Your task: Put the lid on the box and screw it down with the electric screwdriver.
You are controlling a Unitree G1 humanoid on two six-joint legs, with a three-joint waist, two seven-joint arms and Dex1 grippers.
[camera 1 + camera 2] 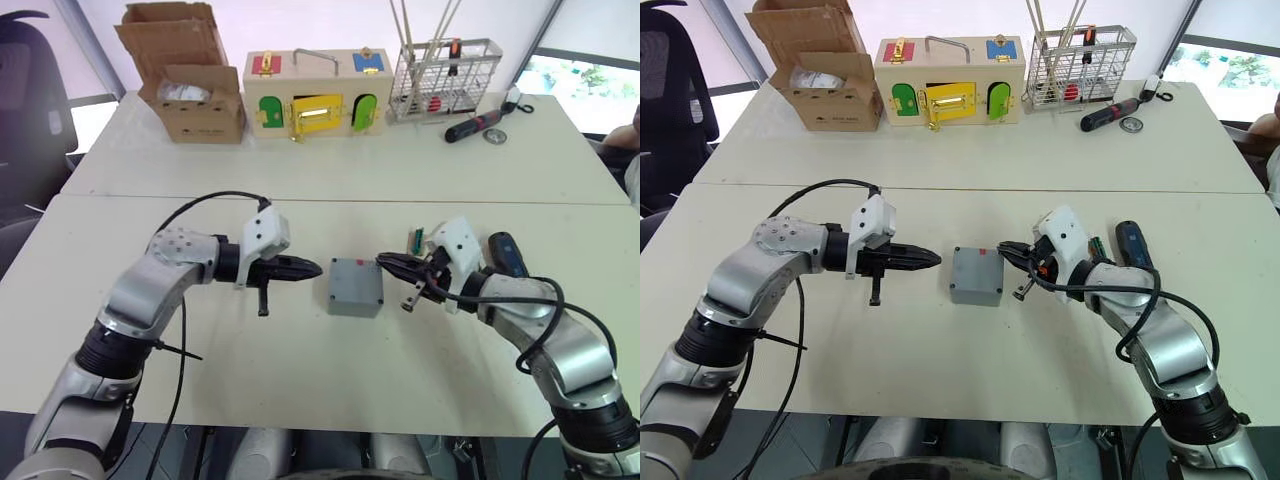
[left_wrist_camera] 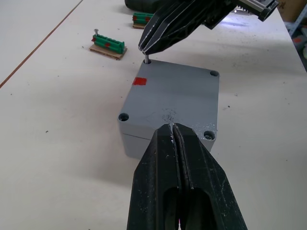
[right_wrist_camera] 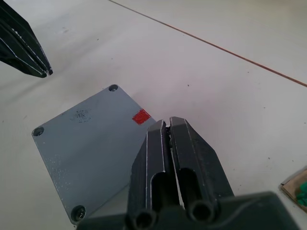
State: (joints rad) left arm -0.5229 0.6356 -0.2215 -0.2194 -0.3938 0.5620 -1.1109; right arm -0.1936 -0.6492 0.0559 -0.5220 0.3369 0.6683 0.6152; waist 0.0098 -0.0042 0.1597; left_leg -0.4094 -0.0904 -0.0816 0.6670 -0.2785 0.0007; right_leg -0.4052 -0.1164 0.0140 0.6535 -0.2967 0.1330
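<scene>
**A:** Left claw, pinched shut and empty, hangs at one edge of the lid. Right claw is closed on what looks like a small screw, held over the corner hole beside the red mark.

**B:** And the lid?

**A:** It sits square on the box, mid-tabletop, between the two claws. It is flat, matt grey, faintly scuffed, with dark specks near one edge. The other three corner holes look empty.

**B:** How will it handle?

**A:** Probably light, stiff plastic with smooth sides. An unfastened lid could shift at a nudge, and the whole box may skate on the tabletop under pressure. The side walls look like the best place to brace it, keeping off the corners where screws go.

**B:** The screwdriver?

**A:** It lies on the tabletop just behind the right arm, a black barrel with a blue band. It is likely the heavier item, and being round it is apt to roll. A grip across the middle of the barrel seems safest.
</scene>
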